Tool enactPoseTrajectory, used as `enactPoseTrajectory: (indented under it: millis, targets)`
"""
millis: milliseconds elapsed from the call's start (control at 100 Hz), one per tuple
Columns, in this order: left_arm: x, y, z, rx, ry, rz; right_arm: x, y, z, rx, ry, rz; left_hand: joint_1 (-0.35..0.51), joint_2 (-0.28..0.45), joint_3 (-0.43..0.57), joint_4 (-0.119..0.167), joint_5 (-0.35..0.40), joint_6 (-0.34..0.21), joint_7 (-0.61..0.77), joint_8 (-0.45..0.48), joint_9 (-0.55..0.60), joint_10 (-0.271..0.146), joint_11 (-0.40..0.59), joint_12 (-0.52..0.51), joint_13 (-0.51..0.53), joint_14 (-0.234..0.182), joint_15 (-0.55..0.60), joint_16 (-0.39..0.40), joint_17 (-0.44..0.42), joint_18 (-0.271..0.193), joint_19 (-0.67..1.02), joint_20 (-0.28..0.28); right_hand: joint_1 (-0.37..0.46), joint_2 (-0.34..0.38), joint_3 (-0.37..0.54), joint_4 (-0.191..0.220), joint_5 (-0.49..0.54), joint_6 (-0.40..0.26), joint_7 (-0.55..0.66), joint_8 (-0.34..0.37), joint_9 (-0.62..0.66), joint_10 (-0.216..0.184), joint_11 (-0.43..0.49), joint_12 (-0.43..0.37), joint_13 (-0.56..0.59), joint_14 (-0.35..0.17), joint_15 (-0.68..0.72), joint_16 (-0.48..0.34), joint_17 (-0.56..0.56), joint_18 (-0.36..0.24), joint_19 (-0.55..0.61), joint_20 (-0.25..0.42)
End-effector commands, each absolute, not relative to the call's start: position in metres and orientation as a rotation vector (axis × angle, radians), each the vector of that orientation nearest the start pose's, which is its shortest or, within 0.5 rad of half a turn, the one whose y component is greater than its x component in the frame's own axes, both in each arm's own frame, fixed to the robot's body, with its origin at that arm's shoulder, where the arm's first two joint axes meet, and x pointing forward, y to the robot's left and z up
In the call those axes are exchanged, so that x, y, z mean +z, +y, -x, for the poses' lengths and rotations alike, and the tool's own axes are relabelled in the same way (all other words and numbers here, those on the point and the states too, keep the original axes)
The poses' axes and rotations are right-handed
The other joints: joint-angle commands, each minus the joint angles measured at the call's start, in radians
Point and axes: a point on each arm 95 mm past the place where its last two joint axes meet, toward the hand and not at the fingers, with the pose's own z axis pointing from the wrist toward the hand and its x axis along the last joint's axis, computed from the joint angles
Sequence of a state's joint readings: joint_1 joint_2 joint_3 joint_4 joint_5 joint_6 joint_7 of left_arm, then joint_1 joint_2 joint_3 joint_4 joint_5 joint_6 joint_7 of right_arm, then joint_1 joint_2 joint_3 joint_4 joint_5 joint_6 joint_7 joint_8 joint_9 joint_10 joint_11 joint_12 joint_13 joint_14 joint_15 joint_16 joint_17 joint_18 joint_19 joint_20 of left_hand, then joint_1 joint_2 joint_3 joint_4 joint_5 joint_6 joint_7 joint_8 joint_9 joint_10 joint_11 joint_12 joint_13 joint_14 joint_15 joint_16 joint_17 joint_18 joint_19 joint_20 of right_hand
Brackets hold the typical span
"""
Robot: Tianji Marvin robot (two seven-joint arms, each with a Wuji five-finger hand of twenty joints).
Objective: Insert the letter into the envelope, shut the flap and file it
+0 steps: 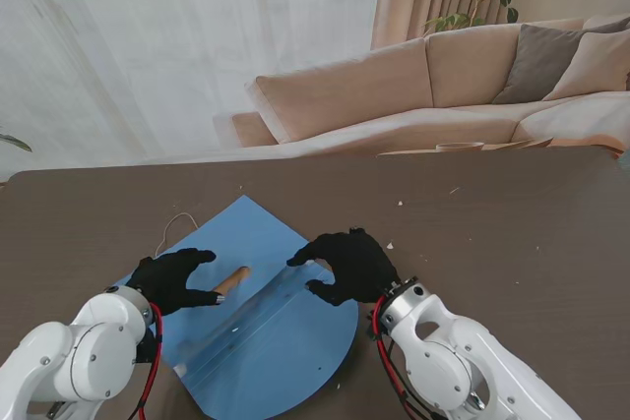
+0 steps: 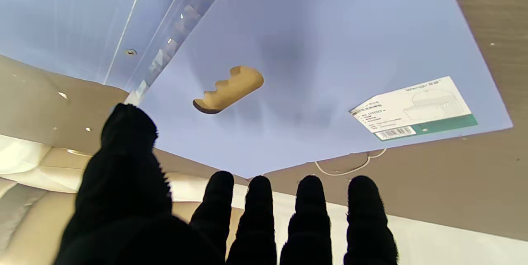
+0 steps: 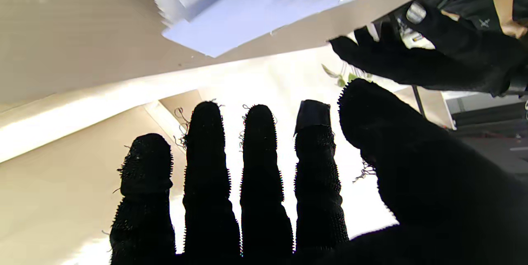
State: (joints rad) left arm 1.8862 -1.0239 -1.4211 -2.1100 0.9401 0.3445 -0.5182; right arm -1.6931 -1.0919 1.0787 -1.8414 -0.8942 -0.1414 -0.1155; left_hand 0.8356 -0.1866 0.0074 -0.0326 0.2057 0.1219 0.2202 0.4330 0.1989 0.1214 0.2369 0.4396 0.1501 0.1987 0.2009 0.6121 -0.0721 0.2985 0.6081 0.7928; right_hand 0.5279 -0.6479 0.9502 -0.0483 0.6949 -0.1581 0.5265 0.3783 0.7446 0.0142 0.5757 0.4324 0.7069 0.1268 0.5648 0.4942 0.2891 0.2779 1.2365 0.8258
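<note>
Spreading across the stand view from edge to edge is the dark brown bench (image 1: pixel 512 233), with a beige sofa (image 1: pixel 423 86) and pale curtains (image 1: pixel 177 46) beyond its far side at twelve o'clock.

On the bench, nearer to me and left of centre, lies the blue envelope (image 1: pixel 258 243), a large plastic folder with its rounded flap (image 1: pixel 295 351) opened out toward five o'clock and a shiny clear strip (image 1: pixel 258 314) running diagonally along the fold. A white label with a green band (image 2: pixel 412 110) sits on the envelope's face in the left wrist view, and a thin white cord (image 1: pixel 175 223) loops off its ten o'clock edge onto the bench.

The right hand (image 1: pixel 349 265) hovers over the envelope's three o'clock side, black-gloved, its fingers (image 3: pixel 206 141) spread apart with nothing between them. The left hand (image 1: pixel 175 280) hangs over the nine o'clock side, its fingers (image 2: pixel 259 199) likewise apart and empty; neither palm touches the plastic.

Between the two hands, just beside the left one, a small tan scalloped handle cutout shows in the blue face. White specks (image 1: pixel 400 204) dot the bench at about one o'clock from the envelope.
</note>
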Motion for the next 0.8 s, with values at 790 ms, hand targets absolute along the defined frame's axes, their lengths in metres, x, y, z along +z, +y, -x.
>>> enactPoseTrajectory:
  millis: [790]
  targets:
    - [-0.300,0.056,-0.289,-1.173,1.706,1.511,-0.353,0.071,-0.242,1.586,2.059,-1.058,0.076,0.050,-0.012,0.018,0.009,-0.140,-0.010,-0.021,-0.025,-0.065,-0.047,-0.047,-0.090,-0.053,-0.120,-0.076,-0.032,-0.061,-0.383,0.045,-0.093,0.002,-0.201,-0.013,-0.558,0.019,-0.533,0.155,-0.561,-0.049,-0.293,-0.200,-0.469,-0.074,-0.338,-0.167,-0.283,-0.086,-0.421,-0.103]
